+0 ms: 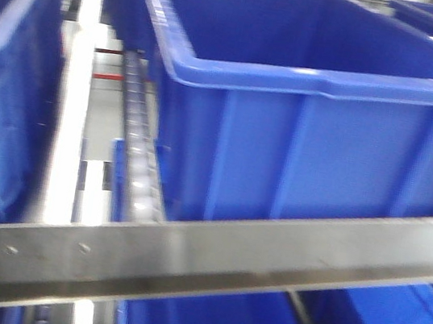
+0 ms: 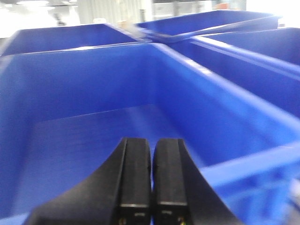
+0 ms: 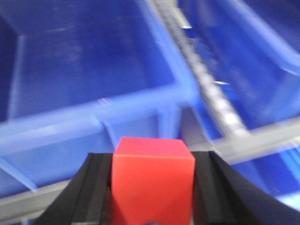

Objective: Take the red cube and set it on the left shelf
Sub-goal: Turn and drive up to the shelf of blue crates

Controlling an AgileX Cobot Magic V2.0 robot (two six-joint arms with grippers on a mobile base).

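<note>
Left shelf (image 1: 211, 255): a steel rack fills the front view. I'd judge the carry is nearly done and the set-down comes next.
Blue crates (image 1: 324, 154): big open tubs sit side by side along the shelf's front edge, their floors bare where I can see in. The one ahead of the right wrist (image 3: 93, 70) looks the easiest target. Its near wall is tall, so lift over the rim before going down.
Front rail (image 3: 253, 140): it runs across below the crates; keep the fingers above it on the way in.
Roller track (image 1: 135, 150): a narrow strip between two crates. A small block could slip or roll there, so avoid releasing over it.
Right hand (image 3: 152, 187): clamped on the block, one black finger on each side face.
Left hand (image 2: 151, 178): fingers pressed together with nothing between, pointing level in front of a crate (image 2: 93, 140). Best left out of the way.
Red cube (image 3: 151, 159): held square in the right hand, just in front of the shelf's front edge, not yet over a crate. Lower it close to the floor before opening, so it doesn't bounce.
</note>
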